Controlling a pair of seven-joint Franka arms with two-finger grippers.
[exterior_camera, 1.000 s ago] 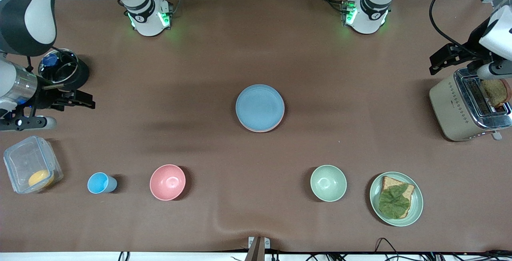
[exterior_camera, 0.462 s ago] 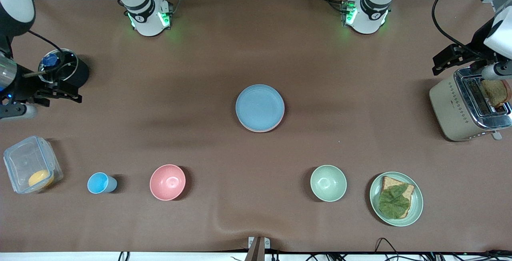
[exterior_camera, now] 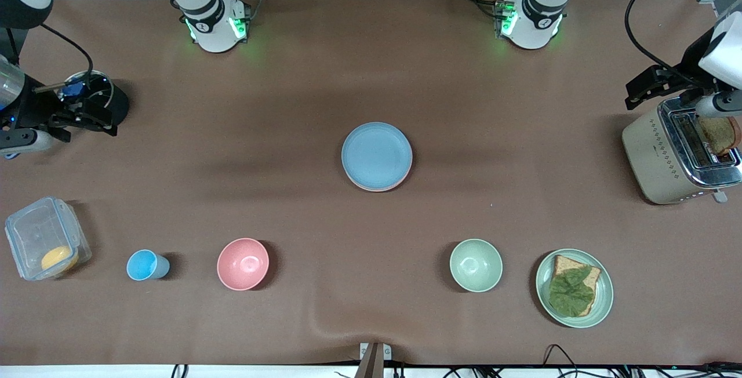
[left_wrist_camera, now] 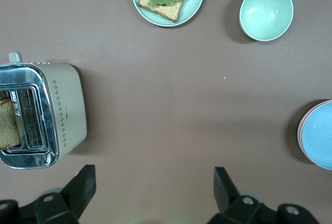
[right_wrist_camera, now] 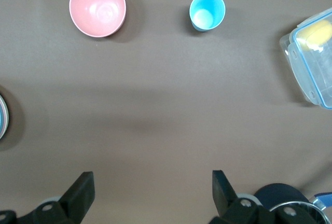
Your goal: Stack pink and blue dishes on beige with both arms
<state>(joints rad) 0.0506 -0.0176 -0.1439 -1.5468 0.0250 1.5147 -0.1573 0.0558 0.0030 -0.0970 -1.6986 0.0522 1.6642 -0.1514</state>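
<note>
In the middle of the table the light blue plate (exterior_camera: 377, 155) lies on top of a stack. A thin pink plate rim (exterior_camera: 379, 190) shows just under it. The left wrist view shows the same stack, blue plate (left_wrist_camera: 320, 136) over pink rim (left_wrist_camera: 300, 130). The beige plate is hidden. My left gripper (exterior_camera: 637, 89) hangs open and empty over the table beside the toaster, its jaws wide apart in the left wrist view (left_wrist_camera: 154, 185). My right gripper (exterior_camera: 93, 118) hangs open and empty by the black pot at the right arm's end (right_wrist_camera: 153, 187).
A toaster (exterior_camera: 666, 157) with a bread slice stands at the left arm's end. Near the front camera stand, in a row, a clear lidded box (exterior_camera: 35, 233), a small blue cup (exterior_camera: 146, 265), a pink bowl (exterior_camera: 243, 264), a green bowl (exterior_camera: 476, 265) and a green plate (exterior_camera: 606, 300) with bread and a leaf. A black pot (exterior_camera: 113, 102) stands beside the right gripper.
The right gripper has drawn back a little beside the black pot, farther from the front camera. The left gripper has hardly shifted. The plates have not moved.
</note>
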